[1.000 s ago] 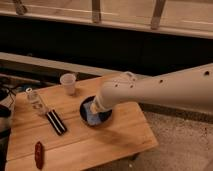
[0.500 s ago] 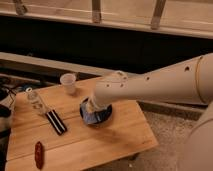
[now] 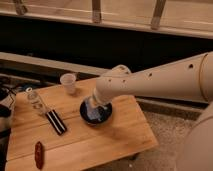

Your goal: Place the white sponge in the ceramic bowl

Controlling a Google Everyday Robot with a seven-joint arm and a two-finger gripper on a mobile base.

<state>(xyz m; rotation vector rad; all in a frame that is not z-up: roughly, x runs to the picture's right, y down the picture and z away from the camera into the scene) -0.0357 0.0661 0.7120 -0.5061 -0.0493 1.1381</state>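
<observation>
The ceramic bowl (image 3: 96, 115) is a dark round bowl with a bluish inside, standing near the middle of the wooden table (image 3: 75, 145). My gripper (image 3: 93, 106) hangs right over the bowl, at the end of the white arm (image 3: 160, 82) that reaches in from the right. A pale bluish patch (image 3: 96, 114) lies inside the bowl under the gripper; I cannot tell whether it is the white sponge. The arm hides part of the bowl.
A white paper cup (image 3: 68, 83) stands at the table's back. A clear bottle (image 3: 36, 101) and a dark flat bar (image 3: 56, 121) lie at the left. A red object (image 3: 38, 154) lies near the front left corner. A dark wall runs behind.
The arm has barely moved over the bowl. The bowl and the other things have not moved.
</observation>
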